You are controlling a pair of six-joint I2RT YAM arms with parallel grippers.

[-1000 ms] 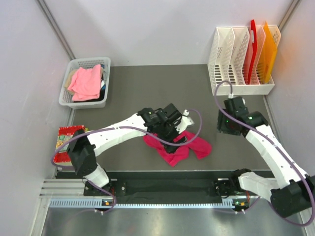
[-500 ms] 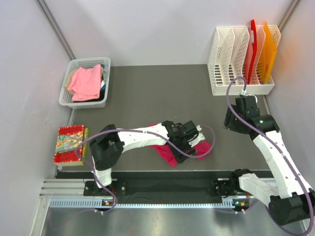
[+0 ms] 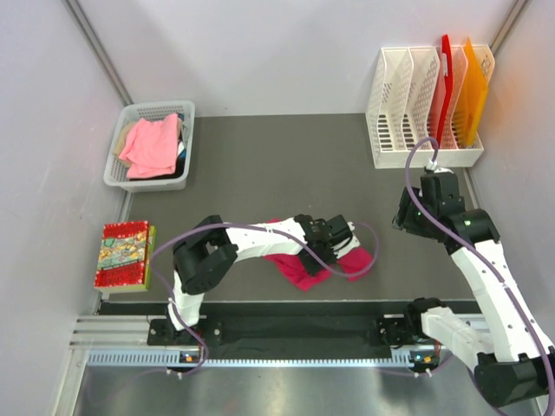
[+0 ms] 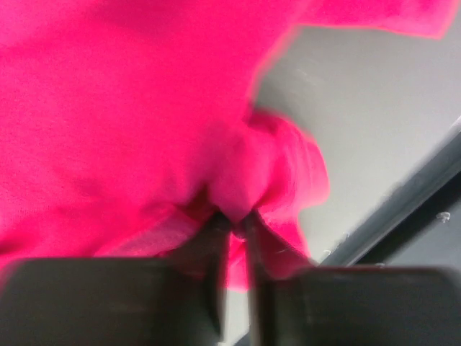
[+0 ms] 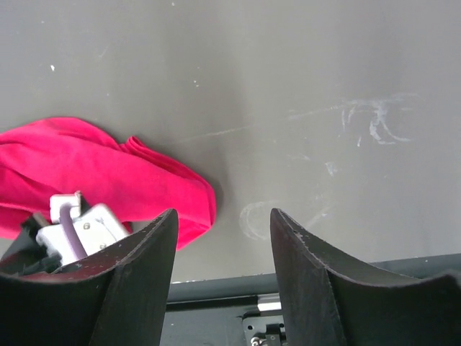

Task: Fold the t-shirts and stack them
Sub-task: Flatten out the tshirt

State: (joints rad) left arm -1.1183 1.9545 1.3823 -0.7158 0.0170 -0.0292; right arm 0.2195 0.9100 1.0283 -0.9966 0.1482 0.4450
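A bright magenta t-shirt (image 3: 301, 272) lies crumpled on the dark table near its front edge. My left gripper (image 3: 336, 245) sits low on the shirt's right part. In the left wrist view the left gripper (image 4: 234, 220) is shut, pinching a raised fold of the magenta cloth (image 4: 108, 108). My right gripper (image 3: 405, 222) hovers to the right of the shirt, apart from it. It stands open (image 5: 223, 216) with the shirt's right corner and bare table showing between its fingers, and the rest of the shirt lies to its left. A salmon-pink t-shirt (image 3: 152, 143) lies heaped in the white basket (image 3: 116, 170).
A white file rack (image 3: 408, 104) holding red and orange boards stands at the back right. A red patterned book (image 3: 124, 254) lies at the left edge. The black rail (image 3: 286, 329) with the arm bases runs along the table's front.
My left gripper moved right over the shirt, came down and shut on a fold of it. The right arm drew back slightly to the right, its gripper still open.
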